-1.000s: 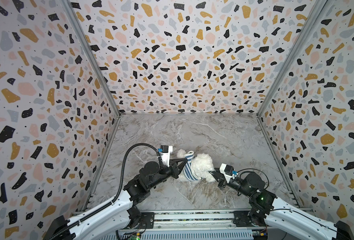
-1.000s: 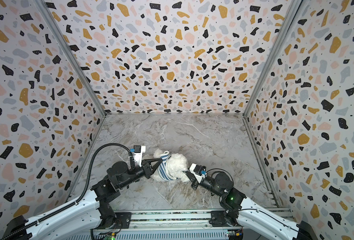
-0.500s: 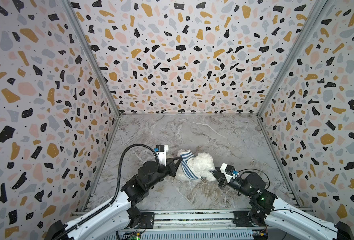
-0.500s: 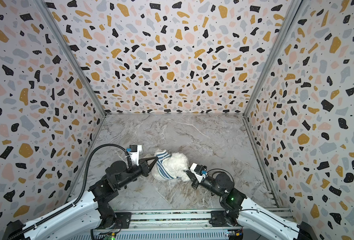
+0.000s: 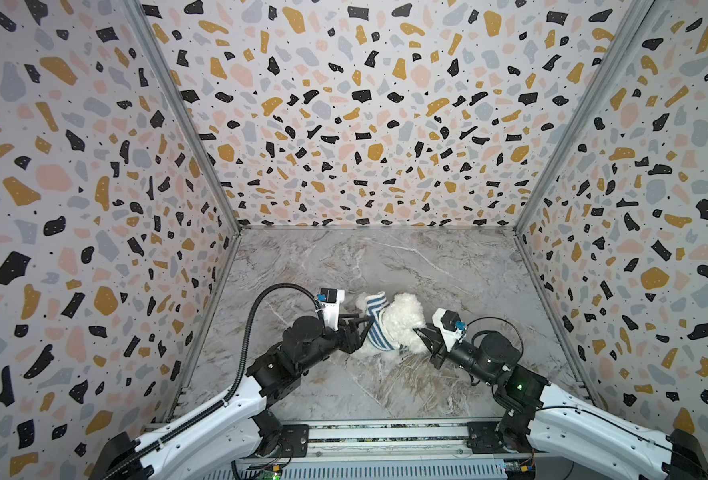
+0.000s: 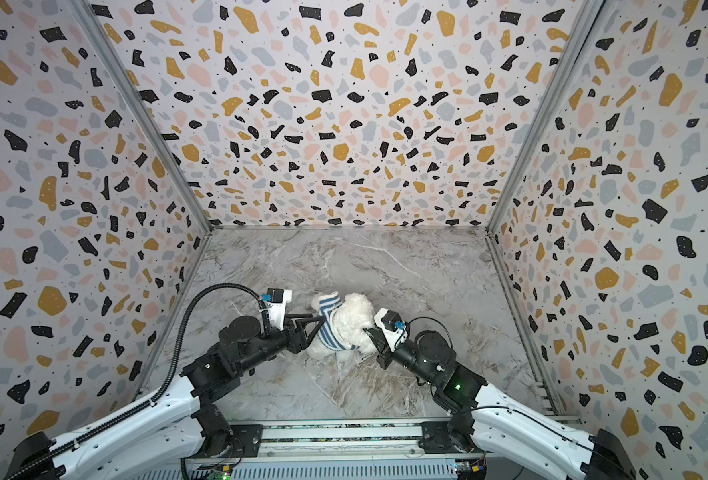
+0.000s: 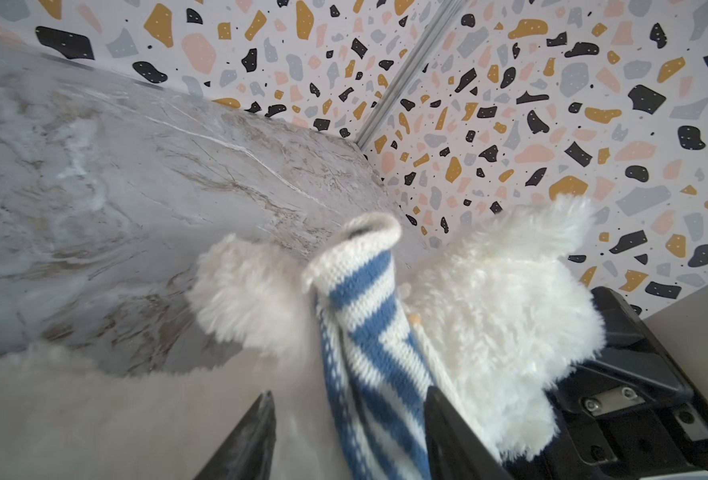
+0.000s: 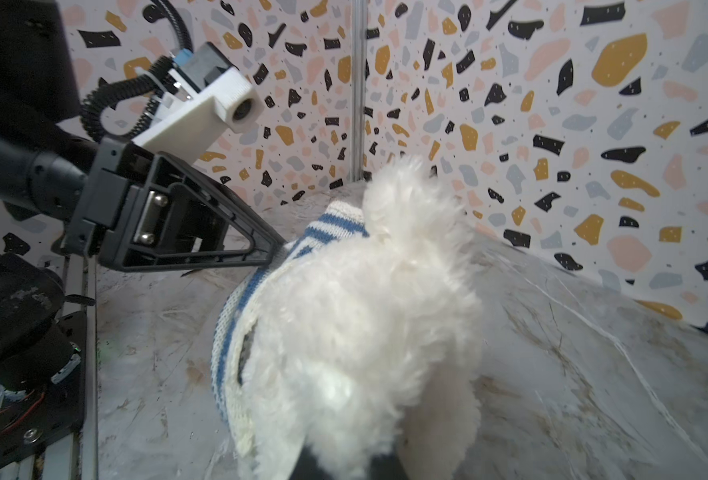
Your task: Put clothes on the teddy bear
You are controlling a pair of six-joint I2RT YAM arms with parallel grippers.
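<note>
The fluffy white teddy bear [image 5: 402, 320] [image 6: 354, 318] lies on the marble floor in both top views. A blue-and-white striped shirt [image 5: 379, 330] [image 6: 329, 330] is bunched around its body. My left gripper [image 5: 363, 332] [image 6: 315, 332] is open at the shirt's left edge. In the left wrist view a fold of the shirt [image 7: 364, 316] runs between its spread fingers [image 7: 439, 415], with white fur [image 7: 501, 299] beside it. My right gripper [image 5: 417, 331] [image 6: 367, 331] is shut on the bear's right side. Fur [image 8: 364, 311] hides its fingertips in the right wrist view.
Speckled walls [image 5: 364, 124] close in the floor on three sides. A metal rail [image 5: 385, 432] runs along the front edge. Bare marble floor [image 5: 364, 257] lies behind the bear and in front of it.
My left gripper was shut on the shirt's edge and pulling it left. It now stands open, with the fabric loose between its fingers. The right arm has moved a little.
</note>
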